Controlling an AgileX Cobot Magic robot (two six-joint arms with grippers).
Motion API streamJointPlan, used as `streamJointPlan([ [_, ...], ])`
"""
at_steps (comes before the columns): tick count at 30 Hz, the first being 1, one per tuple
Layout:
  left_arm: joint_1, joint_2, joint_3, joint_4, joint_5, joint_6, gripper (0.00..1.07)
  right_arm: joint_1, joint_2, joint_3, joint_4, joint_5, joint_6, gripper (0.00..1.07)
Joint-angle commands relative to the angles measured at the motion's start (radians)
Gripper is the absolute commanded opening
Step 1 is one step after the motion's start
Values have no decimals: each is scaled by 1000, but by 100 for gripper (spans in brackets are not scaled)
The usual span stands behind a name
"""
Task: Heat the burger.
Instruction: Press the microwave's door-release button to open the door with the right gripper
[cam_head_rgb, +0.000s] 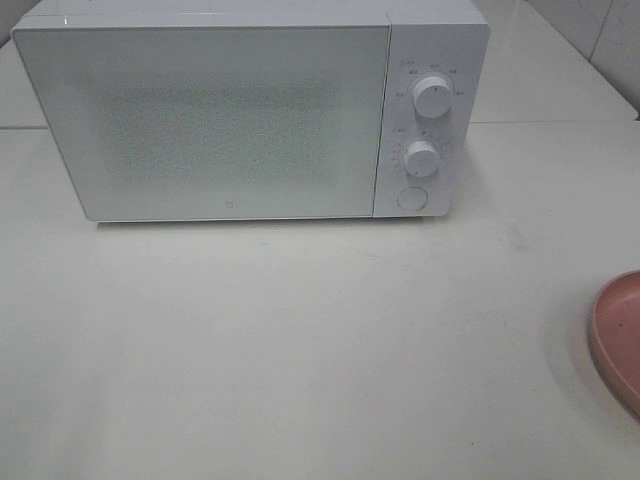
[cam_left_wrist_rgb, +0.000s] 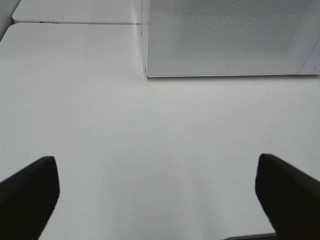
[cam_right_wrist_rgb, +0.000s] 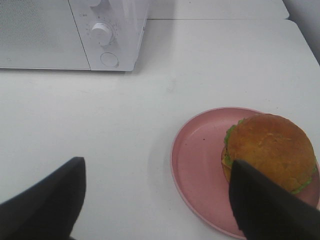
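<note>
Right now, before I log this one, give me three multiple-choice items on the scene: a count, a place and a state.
1. How many knobs are on the microwave?
A. two
B. one
C. four

2. Where is the burger?
A. inside the microwave
B. on top of the microwave
C. on the pink plate

3. How is the microwave's door?
A. swung wide open
B. shut
C. taken off

Key:
1 A, since two round knobs sit one above the other over a round button.
2 C, since the right wrist view shows the burger resting on the plate.
3 B, since the door lies flush with the front.
</note>
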Motion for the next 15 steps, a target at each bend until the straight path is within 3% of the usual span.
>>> streamJointPlan([
  [1,-2,-22,2,-1,-9,1,100,-4,-25,1,3,-12,-8,76],
  [15,-2,-22,2,-1,-9,1,100,-4,-25,1,3,-12,-8,76],
])
